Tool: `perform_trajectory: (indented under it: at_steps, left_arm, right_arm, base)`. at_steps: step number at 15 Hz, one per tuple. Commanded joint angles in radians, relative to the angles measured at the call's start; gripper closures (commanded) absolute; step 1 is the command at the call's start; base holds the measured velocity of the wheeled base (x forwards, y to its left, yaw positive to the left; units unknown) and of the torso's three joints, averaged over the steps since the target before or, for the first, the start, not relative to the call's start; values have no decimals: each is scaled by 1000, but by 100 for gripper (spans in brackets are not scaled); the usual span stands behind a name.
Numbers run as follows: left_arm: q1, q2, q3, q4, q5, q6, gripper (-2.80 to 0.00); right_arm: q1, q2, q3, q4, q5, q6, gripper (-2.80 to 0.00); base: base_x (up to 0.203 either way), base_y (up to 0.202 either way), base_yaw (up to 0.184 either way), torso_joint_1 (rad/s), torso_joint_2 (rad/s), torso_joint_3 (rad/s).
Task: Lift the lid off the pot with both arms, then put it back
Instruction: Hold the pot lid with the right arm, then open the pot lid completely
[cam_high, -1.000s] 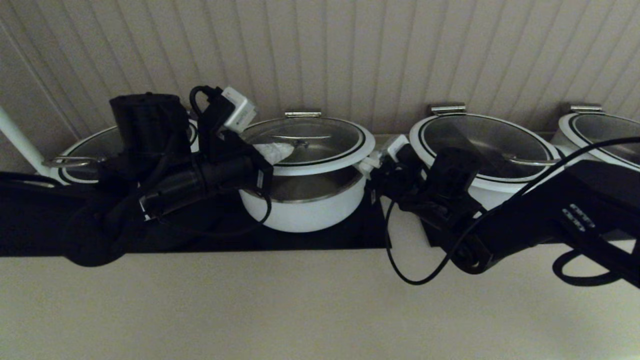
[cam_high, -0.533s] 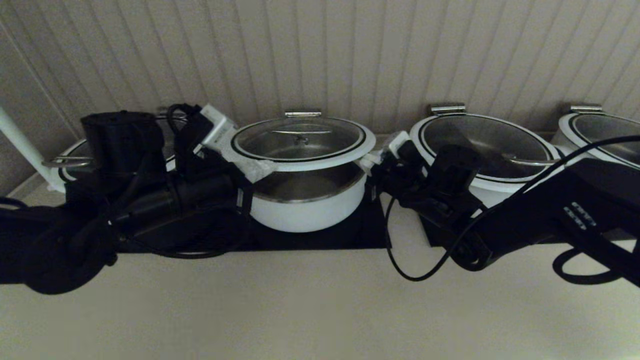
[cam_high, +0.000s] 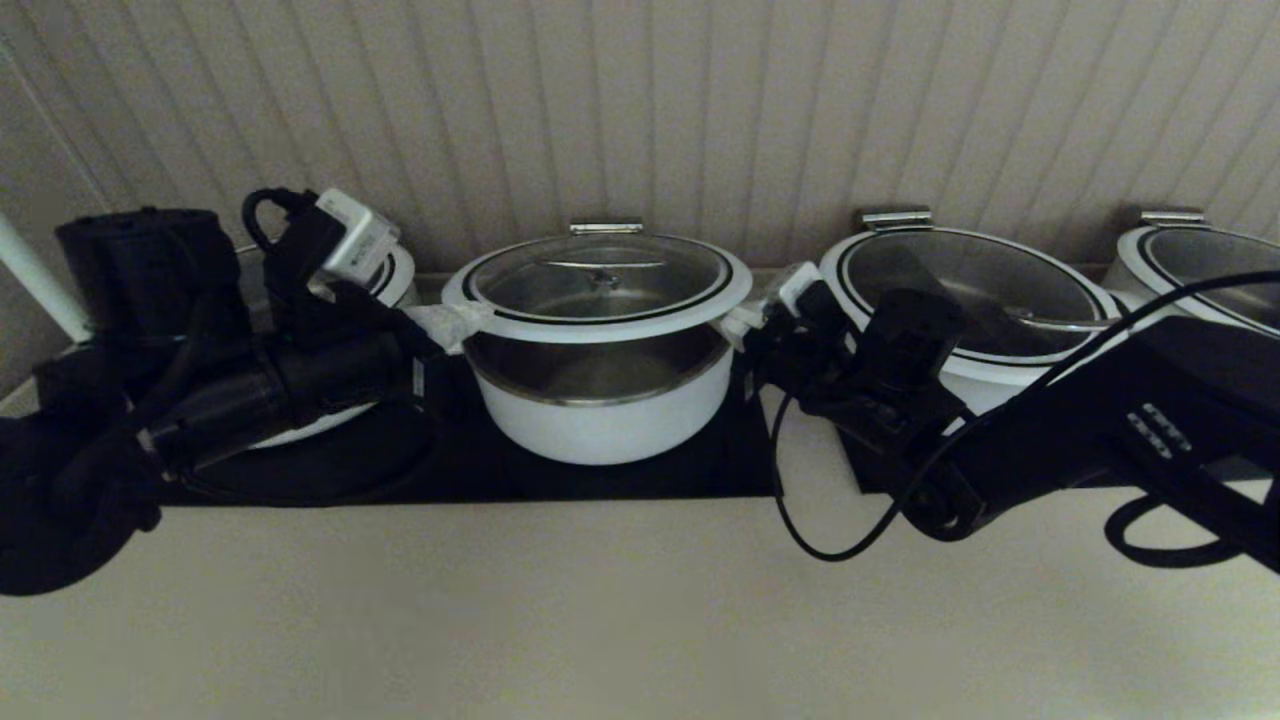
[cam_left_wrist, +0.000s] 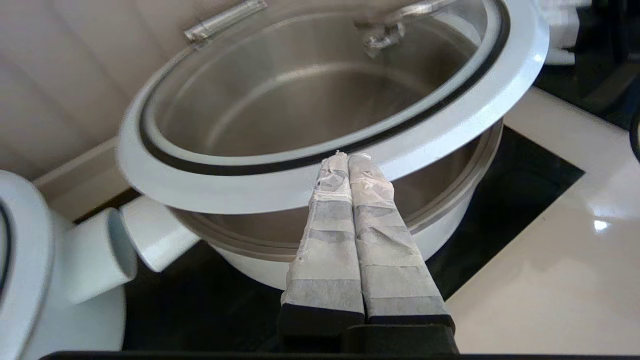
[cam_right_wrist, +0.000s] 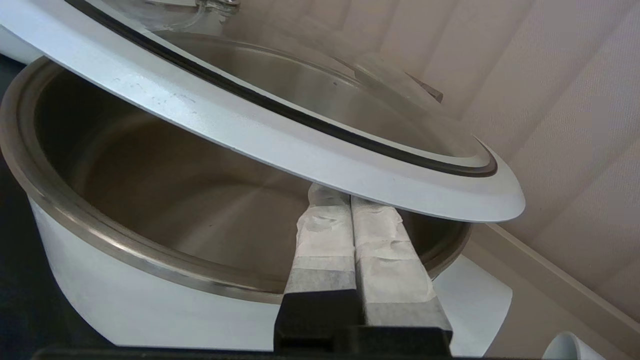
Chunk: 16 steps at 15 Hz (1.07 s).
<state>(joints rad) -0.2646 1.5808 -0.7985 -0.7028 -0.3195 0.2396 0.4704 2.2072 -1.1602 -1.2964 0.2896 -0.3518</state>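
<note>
The lid (cam_high: 600, 280), glass with a white rim and black ring, hangs tilted above the pot (cam_high: 610, 425), and a gap shows the steel lining. My right gripper (cam_high: 738, 322) is shut, with its fingers under the lid's right rim (cam_right_wrist: 350, 165). In the right wrist view its tips (cam_right_wrist: 336, 197) disappear beneath that rim, over the pot (cam_right_wrist: 125, 300). My left gripper (cam_high: 462, 322) is shut and holds nothing. Its tips (cam_left_wrist: 348, 156) lie at the lid's left rim (cam_left_wrist: 450, 120), above the pot wall (cam_left_wrist: 445, 240).
Wider white pots with glass lids stand at the left (cam_high: 385, 268), right (cam_high: 970, 290) and far right (cam_high: 1200, 270). A steel clip (cam_high: 605, 227) sits behind the lid in front of the slatted wall. A black cooktop (cam_high: 640, 480) lies beneath, with beige counter in front. A cable loops down (cam_high: 810, 520).
My left arm has drawn back to the left, and its fingers have slid from over the lid's centre to the left rim. The lid and the right arm have stayed put.
</note>
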Motion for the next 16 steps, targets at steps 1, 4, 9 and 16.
perform_trajectory:
  at_steps: [1,4,9,16]
  left_arm:
    - [3,-39,27,-3,-1,0,0]
    - [2,-102,113,-4,-1,1,0]
    - [2,-210,269,-4,-2,0,0]
    - [-1,-192,307,-11,-3,-65,0]
  right_arm:
    - [-6,-3,-1,-8,2,-3,0]
    - [-12,-2,-23,-8,2,-3,0]
    - [-15,-3,-87,40,2,-3,0]
    - [-15,-8,-105,58,2,-4,0]
  base:
    - [0,0,0,0,0,0]
    - [0,0,0,0,0,0]
    - [0,0,0,0,0,0]
    - [0,0,0,0,0,0]
